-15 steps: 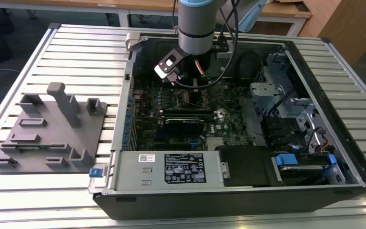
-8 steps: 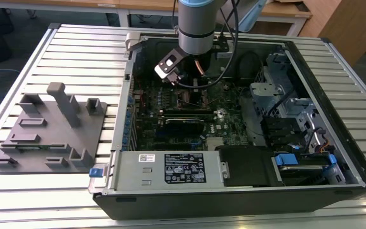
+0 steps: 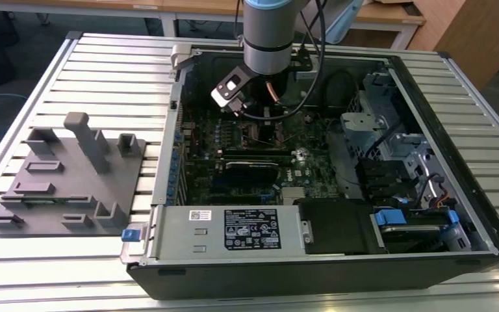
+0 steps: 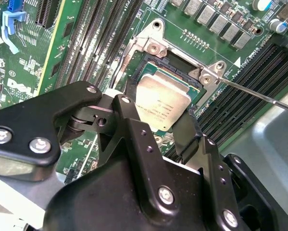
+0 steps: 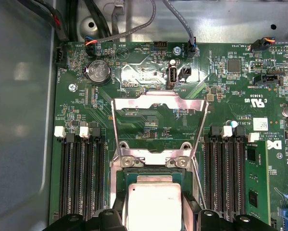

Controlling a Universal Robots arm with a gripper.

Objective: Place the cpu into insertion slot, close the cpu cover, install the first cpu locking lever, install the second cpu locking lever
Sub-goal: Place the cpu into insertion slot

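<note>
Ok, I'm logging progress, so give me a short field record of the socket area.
cpu: over the insertion slot, seating unclear
gripper: shut on the cpu
cpu cover: swung open
locking lever: swung out, not latched

Slatted metal table [image 3: 102, 65] has 2 things on it: open pc case [image 3: 319, 276] mid-surface, grey jig plate [image 3: 67, 188] by a side edge.
</note>
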